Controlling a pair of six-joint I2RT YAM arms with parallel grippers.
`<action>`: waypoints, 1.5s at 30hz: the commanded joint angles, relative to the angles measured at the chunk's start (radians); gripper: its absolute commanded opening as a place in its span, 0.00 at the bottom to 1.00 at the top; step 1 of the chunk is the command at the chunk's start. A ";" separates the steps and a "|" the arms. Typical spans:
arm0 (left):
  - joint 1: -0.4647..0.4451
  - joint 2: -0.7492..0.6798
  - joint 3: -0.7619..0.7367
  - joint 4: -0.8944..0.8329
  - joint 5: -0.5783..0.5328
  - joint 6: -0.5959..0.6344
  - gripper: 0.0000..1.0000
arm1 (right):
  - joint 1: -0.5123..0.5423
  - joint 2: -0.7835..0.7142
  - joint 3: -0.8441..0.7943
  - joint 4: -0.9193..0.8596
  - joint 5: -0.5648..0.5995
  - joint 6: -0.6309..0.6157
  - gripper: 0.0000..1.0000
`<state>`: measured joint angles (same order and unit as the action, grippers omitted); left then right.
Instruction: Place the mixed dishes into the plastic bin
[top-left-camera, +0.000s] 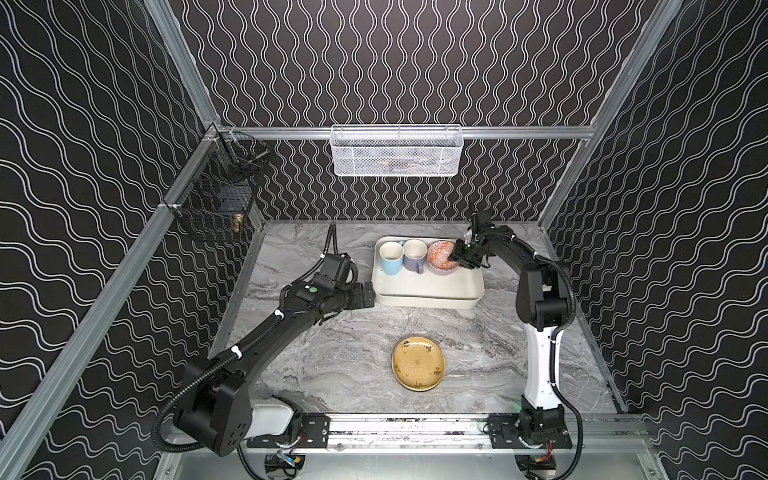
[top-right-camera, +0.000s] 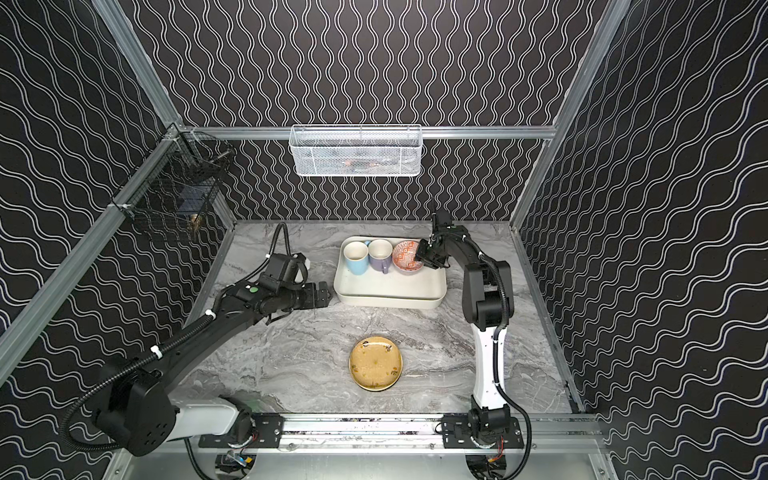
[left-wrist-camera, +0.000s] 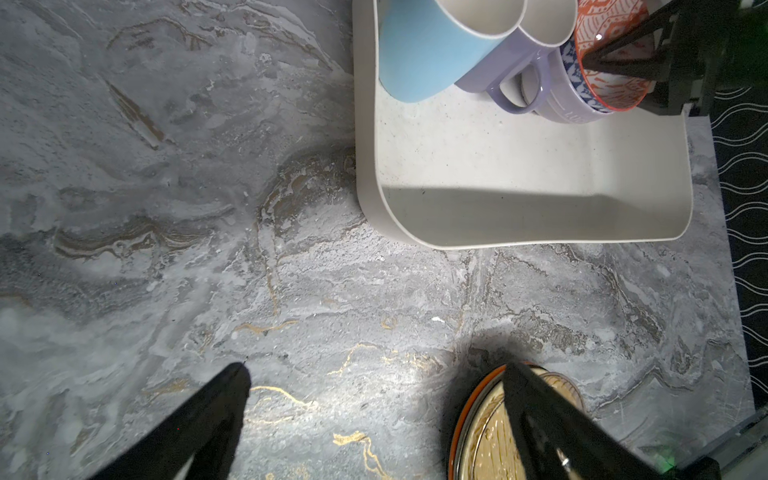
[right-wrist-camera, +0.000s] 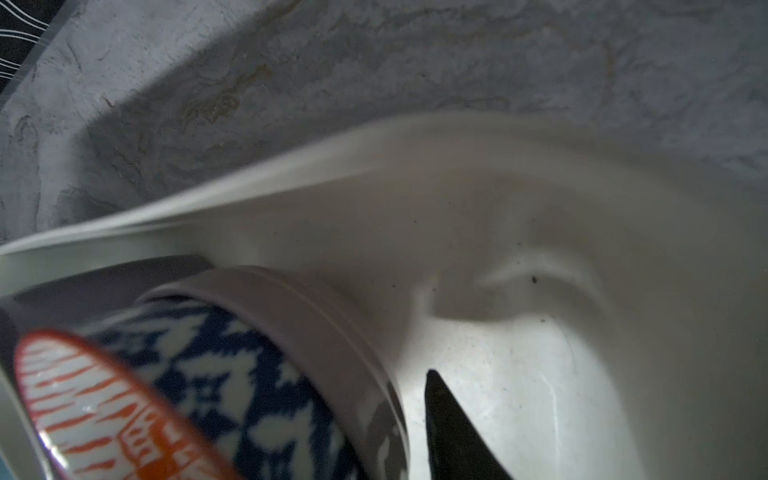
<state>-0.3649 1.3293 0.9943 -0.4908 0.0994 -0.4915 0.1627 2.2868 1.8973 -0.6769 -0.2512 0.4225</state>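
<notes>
While the blue mug (top-left-camera: 391, 258), lilac mug (top-left-camera: 414, 254) and nested bowls (top-left-camera: 440, 252) sit in the bin (top-left-camera: 428, 291), with the right hand (top-left-camera: 456, 262) astride the bowl rim (pinching or not: cannot tell) and the left hand (top-left-camera: 369, 295) spread empty beside the bin, the stacked plates (top-left-camera: 418, 363) lie on the worktop (top-left-camera: 332, 353), not yet binned.

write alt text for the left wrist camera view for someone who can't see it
A cream plastic bin on a marble table holds a light-blue mug, a lilac mug and an orange-patterned bowl nested in a lilac bowl, with the right hand at the bowl's rim. The open left hand hangs over the table, one finger crossing a mustard plate.
</notes>
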 joint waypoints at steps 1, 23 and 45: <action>0.002 -0.003 0.002 0.012 -0.004 0.020 0.99 | 0.006 0.023 0.043 -0.036 0.008 0.006 0.39; 0.002 -0.014 -0.001 0.012 -0.005 0.018 0.99 | 0.011 -0.091 -0.086 -0.044 0.059 -0.034 0.14; 0.003 -0.028 -0.005 0.018 0.002 0.016 0.99 | 0.099 -0.222 -0.284 -0.053 0.051 -0.067 0.13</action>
<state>-0.3641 1.3098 0.9920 -0.4892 0.1001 -0.4915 0.2409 2.0766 1.6234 -0.6861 -0.2066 0.3733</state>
